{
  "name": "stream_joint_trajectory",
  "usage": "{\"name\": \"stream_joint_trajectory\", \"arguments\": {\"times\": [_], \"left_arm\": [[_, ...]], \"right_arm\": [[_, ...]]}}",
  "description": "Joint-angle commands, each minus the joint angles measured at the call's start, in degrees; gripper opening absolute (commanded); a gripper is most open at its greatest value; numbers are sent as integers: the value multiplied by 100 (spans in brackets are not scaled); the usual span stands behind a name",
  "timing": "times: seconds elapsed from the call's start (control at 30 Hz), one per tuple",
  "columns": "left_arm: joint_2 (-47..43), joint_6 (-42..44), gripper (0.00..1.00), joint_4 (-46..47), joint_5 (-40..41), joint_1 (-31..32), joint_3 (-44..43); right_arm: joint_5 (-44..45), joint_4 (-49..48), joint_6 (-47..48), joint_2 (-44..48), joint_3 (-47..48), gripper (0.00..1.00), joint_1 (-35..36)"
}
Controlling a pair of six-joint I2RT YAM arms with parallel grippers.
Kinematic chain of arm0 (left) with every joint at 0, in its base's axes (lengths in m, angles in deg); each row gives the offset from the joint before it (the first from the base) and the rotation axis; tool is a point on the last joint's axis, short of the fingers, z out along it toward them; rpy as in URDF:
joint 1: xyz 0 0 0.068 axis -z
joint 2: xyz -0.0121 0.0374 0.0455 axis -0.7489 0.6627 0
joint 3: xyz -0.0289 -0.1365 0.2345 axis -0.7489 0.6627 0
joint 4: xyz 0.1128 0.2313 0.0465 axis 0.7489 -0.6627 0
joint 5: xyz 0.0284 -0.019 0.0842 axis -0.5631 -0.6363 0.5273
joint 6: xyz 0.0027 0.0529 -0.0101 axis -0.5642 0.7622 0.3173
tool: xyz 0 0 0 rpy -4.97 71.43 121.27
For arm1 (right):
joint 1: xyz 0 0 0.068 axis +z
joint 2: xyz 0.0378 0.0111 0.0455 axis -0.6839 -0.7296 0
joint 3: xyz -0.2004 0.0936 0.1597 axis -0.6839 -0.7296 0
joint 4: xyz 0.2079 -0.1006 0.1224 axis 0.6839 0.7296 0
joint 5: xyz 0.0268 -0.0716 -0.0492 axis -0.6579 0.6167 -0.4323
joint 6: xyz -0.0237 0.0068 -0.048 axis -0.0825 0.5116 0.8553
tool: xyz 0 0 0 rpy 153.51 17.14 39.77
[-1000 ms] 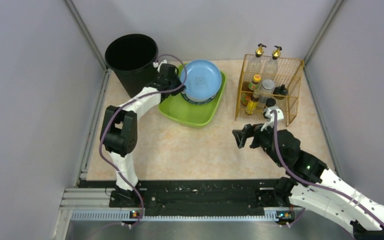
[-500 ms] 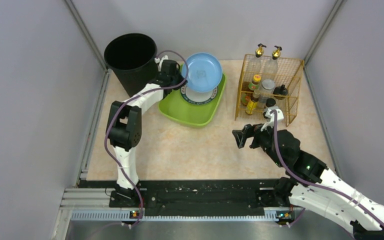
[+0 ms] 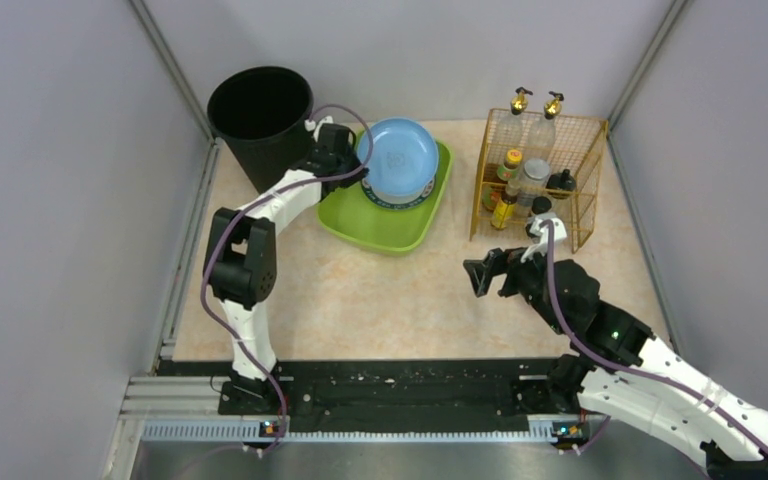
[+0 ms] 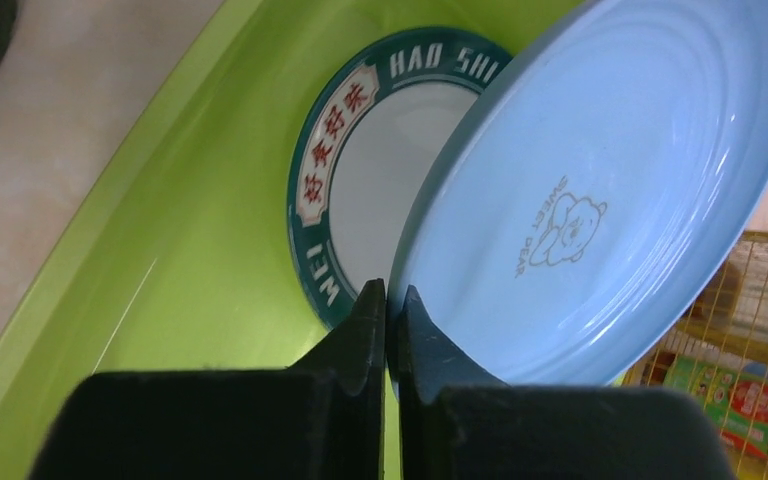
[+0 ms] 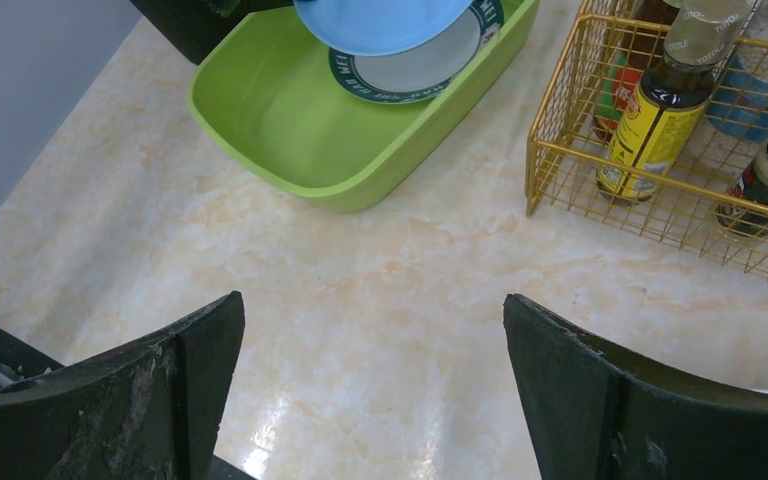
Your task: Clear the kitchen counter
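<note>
My left gripper (image 3: 352,167) (image 4: 392,290) is shut on the rim of a light blue plate (image 3: 397,159) (image 4: 610,190), held tilted over the green tray (image 3: 385,228) (image 4: 190,250). Under it in the tray lies a white plate with a dark green lettered rim (image 3: 388,201) (image 4: 345,170) (image 5: 415,75). The blue plate also shows in the right wrist view (image 5: 380,22). My right gripper (image 3: 482,272) (image 5: 372,330) is open and empty above the marbled kitchen counter (image 3: 380,300) (image 5: 380,300), right of centre.
A black bin (image 3: 260,115) stands at the back left beside the tray. A gold wire rack (image 3: 585,190) (image 5: 560,150) with several bottles and jars stands at the back right. A black rail strip (image 3: 400,385) runs along the near edge.
My left gripper first lifted the blue plate up off the white plate, then lowered it back down a little over the tray. The right arm has not moved.
</note>
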Motion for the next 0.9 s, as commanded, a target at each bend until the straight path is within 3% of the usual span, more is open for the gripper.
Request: {"name": "stream_joint_trajectory", "arguments": {"times": [0.0,0.47,0.87], "left_arm": [[-745,86,0,-270,255,-133,90],[-1638,194,0,-425,425,264,822],[-1124,-91,0,-191,169,461,824]], "right_arm": [[-61,-206,-59,26,-16,99,49],[-152,-336,-63,6,-65,99,57],[-140,-281,-93,228,-179,99,52]]}}
